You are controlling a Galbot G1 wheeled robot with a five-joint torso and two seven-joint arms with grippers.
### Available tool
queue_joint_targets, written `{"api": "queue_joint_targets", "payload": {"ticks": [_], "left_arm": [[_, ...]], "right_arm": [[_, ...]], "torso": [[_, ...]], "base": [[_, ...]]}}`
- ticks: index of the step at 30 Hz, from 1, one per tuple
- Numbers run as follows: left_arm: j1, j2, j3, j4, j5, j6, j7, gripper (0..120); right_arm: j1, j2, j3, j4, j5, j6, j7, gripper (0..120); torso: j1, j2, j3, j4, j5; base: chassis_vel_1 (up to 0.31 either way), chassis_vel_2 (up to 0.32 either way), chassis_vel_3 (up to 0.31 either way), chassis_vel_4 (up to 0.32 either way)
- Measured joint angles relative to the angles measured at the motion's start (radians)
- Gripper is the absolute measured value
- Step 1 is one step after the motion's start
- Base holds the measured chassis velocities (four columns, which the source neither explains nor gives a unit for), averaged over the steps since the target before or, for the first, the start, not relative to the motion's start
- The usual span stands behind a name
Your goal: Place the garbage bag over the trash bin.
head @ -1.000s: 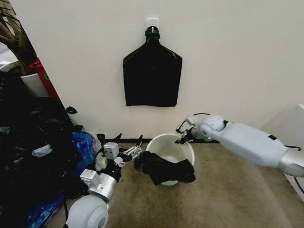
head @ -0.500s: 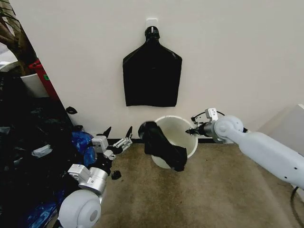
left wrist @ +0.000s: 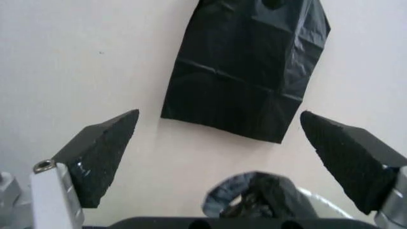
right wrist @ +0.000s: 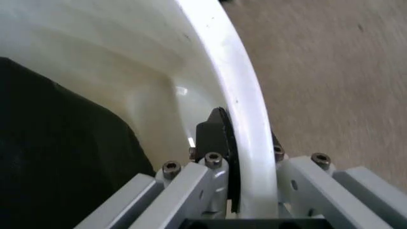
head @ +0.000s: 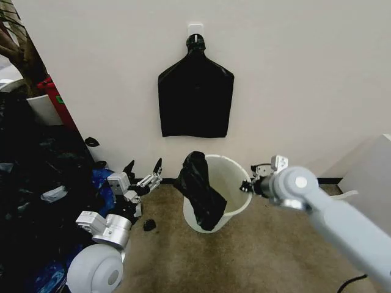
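The cream-white trash bin [head: 227,183] stands tilted on the carpet below the wall. My right gripper [head: 249,186] is shut on its right rim; in the right wrist view the rim [right wrist: 239,86] is clamped in my right gripper [right wrist: 245,143], one finger inside and one outside. The black garbage bag [head: 198,189] hangs bunched over the bin's left rim, partly inside [right wrist: 51,143]. My left gripper [head: 143,172] is open to the left of the bag, not touching it. In the left wrist view my left gripper [left wrist: 219,114] has nothing between its fingertips, and the bag [left wrist: 254,193] lies beyond it.
A flat black bundle [head: 195,91] hangs from a hook on the wall above the bin. A heap of dark and blue bags [head: 43,183] fills the left side. A small black scrap [head: 149,224] lies on the carpet. A white cabinet [head: 369,177] stands at the right.
My right gripper has pulled the bin's rim to the right and tipped the bin. The bag has shifted from the front rim to the left rim. My left gripper has drawn back to the left.
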Motion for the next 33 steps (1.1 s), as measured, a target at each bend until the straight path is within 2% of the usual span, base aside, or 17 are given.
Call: {"api": "queue_joint_targets", "payload": {"ticks": [3, 9, 17, 33], "left_arm": [[0.000, -0.003, 0.001, 0.011, 0.001, -0.002, -0.002, 100], [0.006, -0.005, -0.019, 0.030, 0.000, -0.010, -0.010, 100], [0.022, -0.007, -0.041, 0.036, -0.004, -0.018, -0.002, 100], [0.025, -0.009, -0.037, 0.040, -0.004, -0.029, 0.006, 100]], "right_arm": [[-0.039, 0.047, 0.004, -0.010, -0.034, 0.042, 0.053, 0], [-0.068, 0.088, -0.025, -0.027, -0.114, 0.063, 0.082, 0], [-0.085, 0.127, -0.071, -0.059, -0.204, 0.068, 0.073, 0], [-0.094, 0.133, -0.097, -0.091, -0.234, 0.063, 0.047, 0]], "torso": [[0.000, 0.000, 0.000, 0.0004, 0.0000], [0.000, 0.000, 0.000, 0.0004, -0.0001], [0.000, 0.000, 0.000, 0.0004, -0.0001], [0.000, 0.000, 0.000, 0.0002, -0.0001]], "base": [[0.000, 0.000, 0.000, 0.000], [0.000, 0.000, 0.000, 0.000], [0.000, 0.000, 0.000, 0.000], [0.000, 0.000, 0.000, 0.000]]}}
